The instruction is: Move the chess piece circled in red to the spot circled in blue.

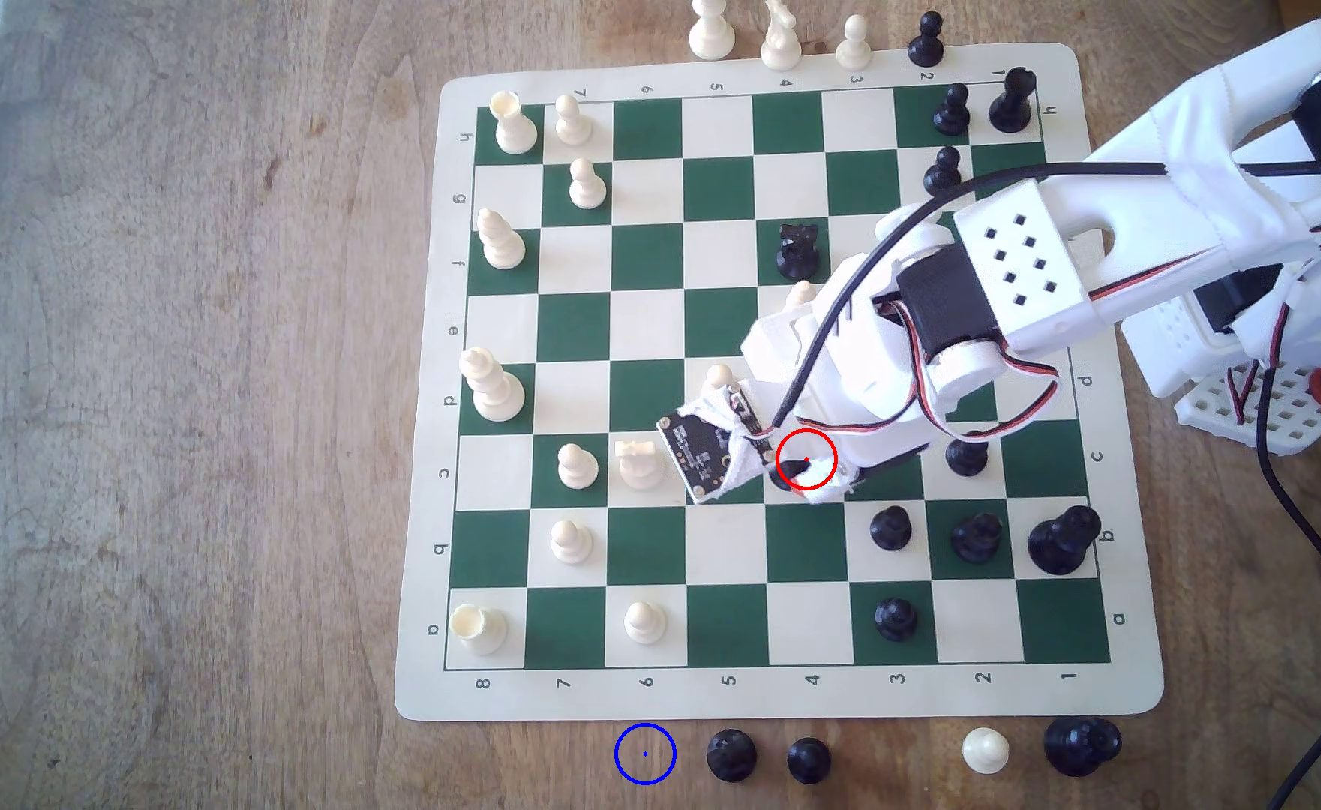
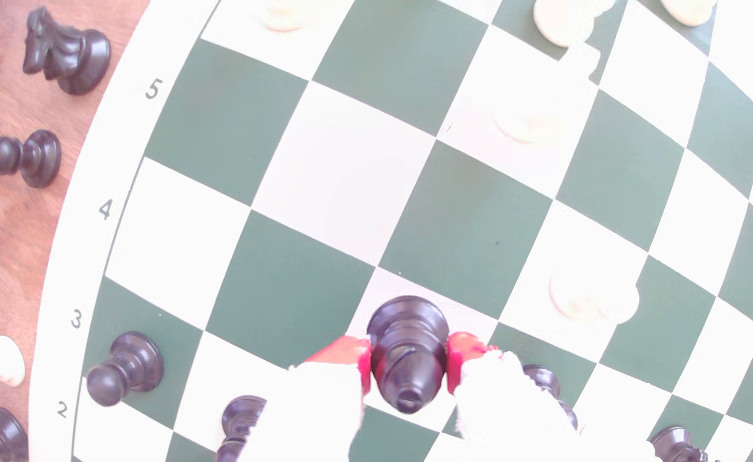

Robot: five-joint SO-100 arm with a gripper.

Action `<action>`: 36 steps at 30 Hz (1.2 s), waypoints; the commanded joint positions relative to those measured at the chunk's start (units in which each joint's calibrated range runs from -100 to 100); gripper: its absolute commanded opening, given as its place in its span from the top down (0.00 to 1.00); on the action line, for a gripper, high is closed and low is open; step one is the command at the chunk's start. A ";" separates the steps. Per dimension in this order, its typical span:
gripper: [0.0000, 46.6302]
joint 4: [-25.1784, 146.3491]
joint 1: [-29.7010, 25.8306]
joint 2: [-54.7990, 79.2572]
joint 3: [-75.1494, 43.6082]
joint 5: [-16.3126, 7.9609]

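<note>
The chess piece circled in red is black and stands on a white square in row c, column 4 of the board; my gripper hides most of it. In the wrist view the black piece sits between my red fingertips, which press on both its sides. My gripper is shut on it. I cannot tell whether its base is off the square. The spot circled in blue lies on bare wood just off the board's near edge, near the middle of the exterior view's width.
Two black pieces stand right of the blue spot, then a white pawn and a tall black piece. Near the gripper are a white piece, a white pawn and black pawns.
</note>
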 commanded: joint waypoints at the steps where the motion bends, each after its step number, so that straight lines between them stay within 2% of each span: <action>1: 0.92 4.73 0.18 -1.24 -10.53 -0.83; 8: 0.93 7.51 -3.65 -1.16 -16.87 -3.03; 21: 0.94 11.77 -6.86 15.99 -41.08 -5.18; 31: 0.94 18.65 -10.38 31.69 -68.01 -5.62; 36: 0.94 20.45 -12.41 34.92 -73.72 -5.62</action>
